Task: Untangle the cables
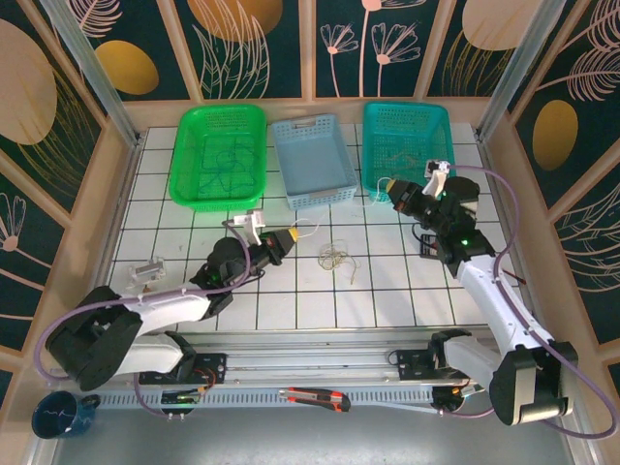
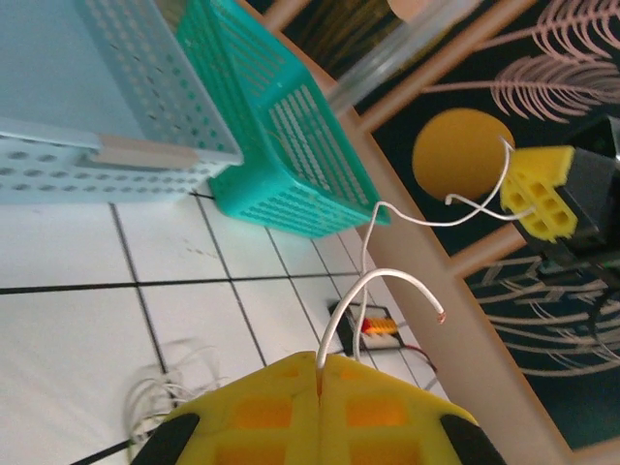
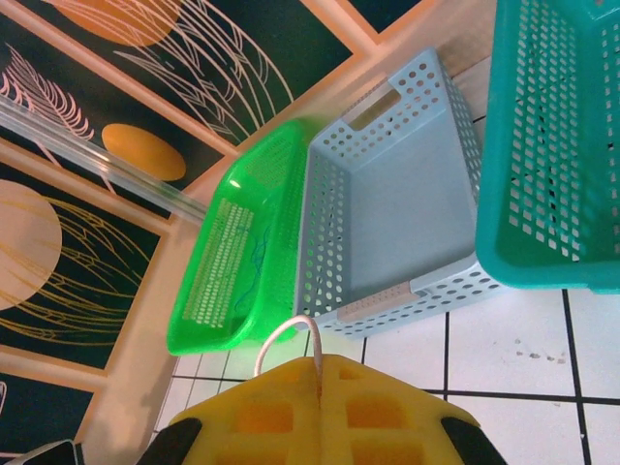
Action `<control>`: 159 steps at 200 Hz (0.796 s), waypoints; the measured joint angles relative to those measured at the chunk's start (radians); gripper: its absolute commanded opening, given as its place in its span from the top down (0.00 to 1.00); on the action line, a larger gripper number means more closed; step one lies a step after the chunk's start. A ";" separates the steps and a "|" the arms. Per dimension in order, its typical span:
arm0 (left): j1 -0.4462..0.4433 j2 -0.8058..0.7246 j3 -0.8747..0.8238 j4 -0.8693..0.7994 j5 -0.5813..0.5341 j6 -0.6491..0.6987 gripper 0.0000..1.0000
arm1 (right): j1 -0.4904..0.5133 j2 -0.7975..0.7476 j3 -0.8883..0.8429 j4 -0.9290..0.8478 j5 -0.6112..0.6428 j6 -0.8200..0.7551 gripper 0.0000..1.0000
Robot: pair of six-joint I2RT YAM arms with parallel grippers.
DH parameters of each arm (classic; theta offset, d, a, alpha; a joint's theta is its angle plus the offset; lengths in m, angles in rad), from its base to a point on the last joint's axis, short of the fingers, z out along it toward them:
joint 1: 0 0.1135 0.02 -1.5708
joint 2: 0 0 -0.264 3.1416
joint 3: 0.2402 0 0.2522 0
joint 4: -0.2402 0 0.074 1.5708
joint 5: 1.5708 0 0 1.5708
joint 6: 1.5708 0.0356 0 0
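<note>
You are pinching a thin whitish wire (image 2: 383, 274) in the closed left pincer (image 2: 319, 373) and a whitish wire loop (image 3: 281, 334) in the closed right pincer (image 3: 317, 363), the loose tangle of thin cables (image 1: 336, 257) lying on the white tiled tabletop (image 1: 291, 295) between them, so be drawing apart slowly, watching for snags.

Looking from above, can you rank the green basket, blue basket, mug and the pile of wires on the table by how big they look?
1. green basket
2. blue basket, slightly smaller
3. mug
4. pile of wires, close to the mug; its loose strands blur its outline, so these two are unsure.
</note>
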 measured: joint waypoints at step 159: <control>0.134 -0.156 0.455 -0.232 -0.241 0.166 1.00 | 0.246 0.026 -0.091 0.003 -0.003 -0.126 1.00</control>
